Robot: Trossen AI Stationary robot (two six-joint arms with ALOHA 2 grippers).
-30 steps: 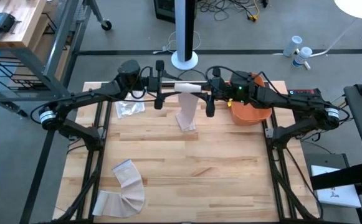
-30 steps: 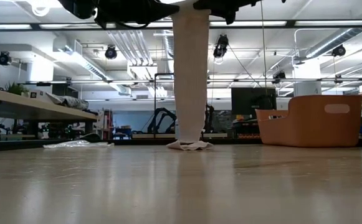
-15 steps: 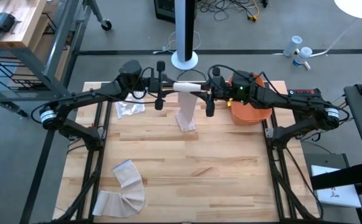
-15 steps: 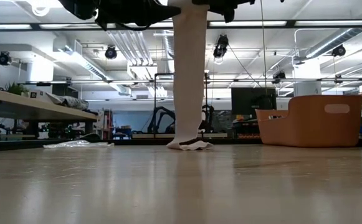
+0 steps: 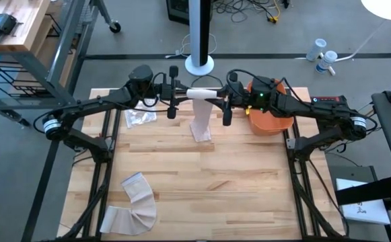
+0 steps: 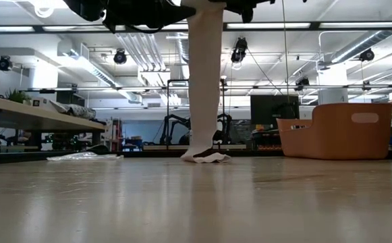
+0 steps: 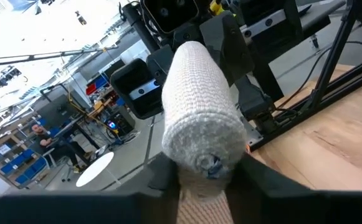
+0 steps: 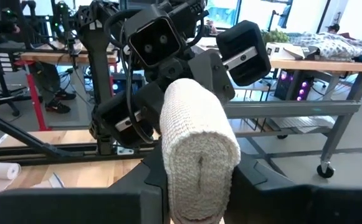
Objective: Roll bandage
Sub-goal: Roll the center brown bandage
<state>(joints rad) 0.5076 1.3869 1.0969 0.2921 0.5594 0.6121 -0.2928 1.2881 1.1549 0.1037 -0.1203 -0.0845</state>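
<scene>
1. the bandage roll (image 5: 202, 93) is held in the air above the far middle of the wooden tabletop (image 5: 202, 181), lying crosswise between the two arms.
2. the left hand (image 5: 179, 93) is opening around the roll's left end; in the left wrist view the roll (image 7: 200, 118) sits between its two dark fingers (image 7: 162, 174).
3. the right hand (image 5: 222, 95) is clamped on the roll's right end; in the right wrist view the roll (image 8: 198, 149) is pinched between its fingers (image 8: 255, 180).
4. a loose tail of bandage (image 6: 205, 74) hangs straight down from the roll, and its crumpled end (image 6: 205, 156) rests on the tabletop.
5. an orange bin (image 5: 270, 121) stands at the far right of the tabletop, partly under the right arm.
6. a clear plastic wrapper (image 5: 140, 117) lies near the far left edge.
7. two more bandage pieces (image 5: 136, 202) lie at the near left corner of the tabletop, well apart from the roll.
</scene>
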